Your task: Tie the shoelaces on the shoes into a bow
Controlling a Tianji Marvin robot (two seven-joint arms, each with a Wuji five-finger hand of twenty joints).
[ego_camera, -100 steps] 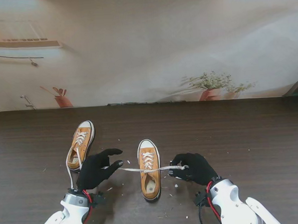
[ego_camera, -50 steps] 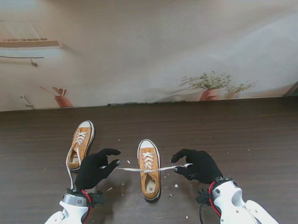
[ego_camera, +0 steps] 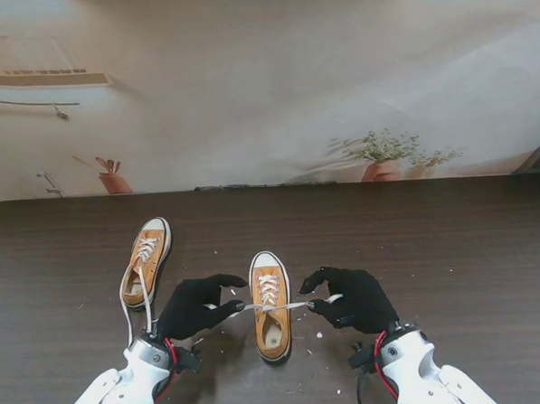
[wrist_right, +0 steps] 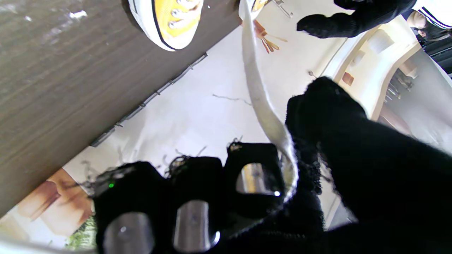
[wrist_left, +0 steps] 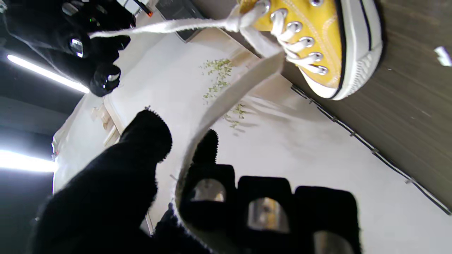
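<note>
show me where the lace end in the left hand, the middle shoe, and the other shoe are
lace end point(wrist_left: 226, 102), left wrist view, mid-strand.
middle shoe point(ego_camera: 272, 333), stand view, heel opening.
other shoe point(ego_camera: 151, 237), stand view, toe cap.

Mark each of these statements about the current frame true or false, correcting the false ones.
1. Two orange shoes stand on the table. True: the middle shoe and the left shoe.
2. The left hand holds a lace end of the middle shoe. True: the left lace end runs into its fingers.
3. The right hand is open, holding nothing. False: the right lace end is pinched between its thumb and fingers.
4. The middle shoe's laces are tied in a finished bow. False: both ends stretch out sideways to the hands.
5. Both shoes lie tipped on their sides. False: both stand on their soles.
</note>
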